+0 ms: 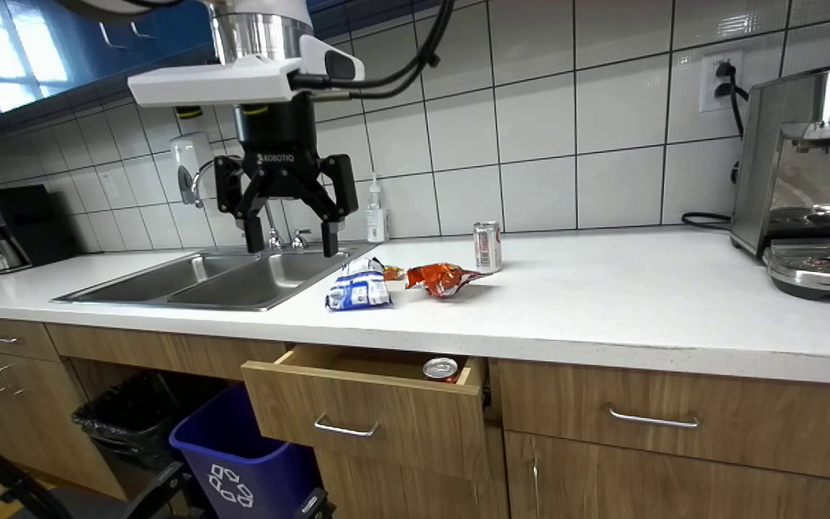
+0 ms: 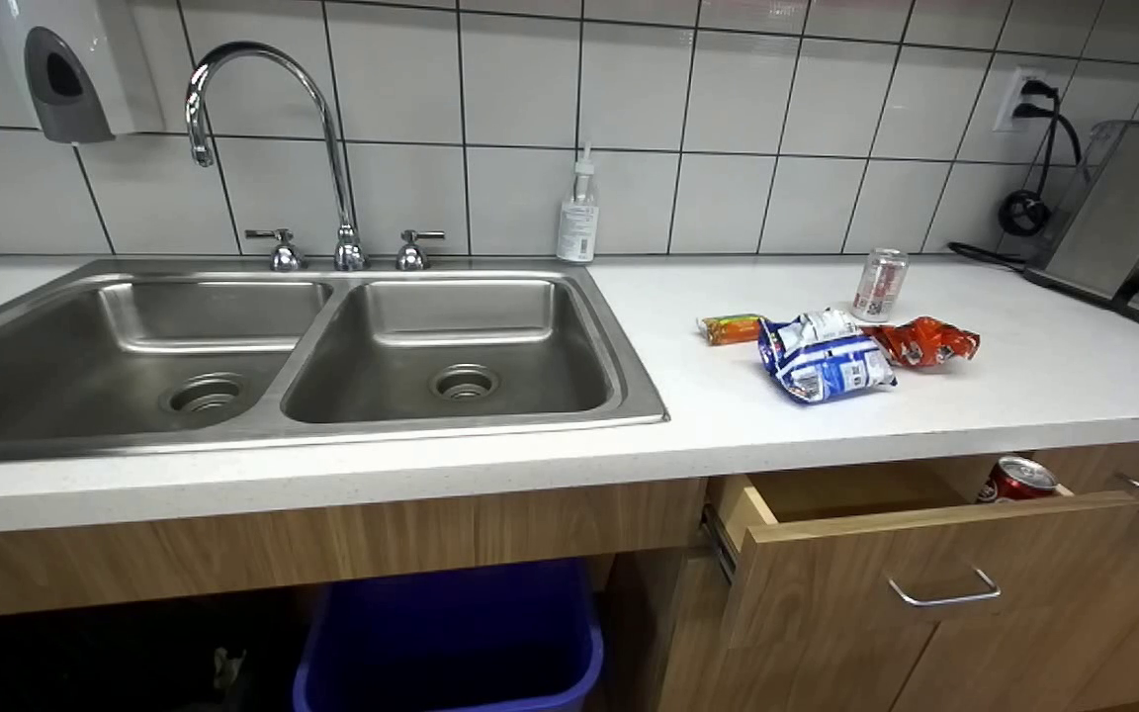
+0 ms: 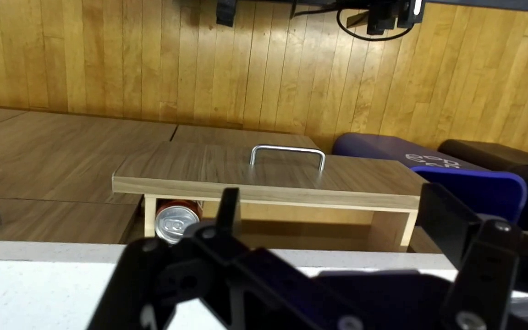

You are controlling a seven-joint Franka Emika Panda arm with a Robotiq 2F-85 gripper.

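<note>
White ROBOTIQ lettering (image 1: 276, 158), jaws apart

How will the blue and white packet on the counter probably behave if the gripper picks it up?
The blue and white packet will probably give when squeezed, as its film looks crumpled. It is likely light for its size, since the wrapper looks thin, though anything inside is hidden. Its glossy surface may let it slip a little.

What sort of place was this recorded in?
Likely a kitchen or break room: a double sink is set into the counter, what looks like an espresso machine stands on it, and a blue recycling bin sits below.
</note>
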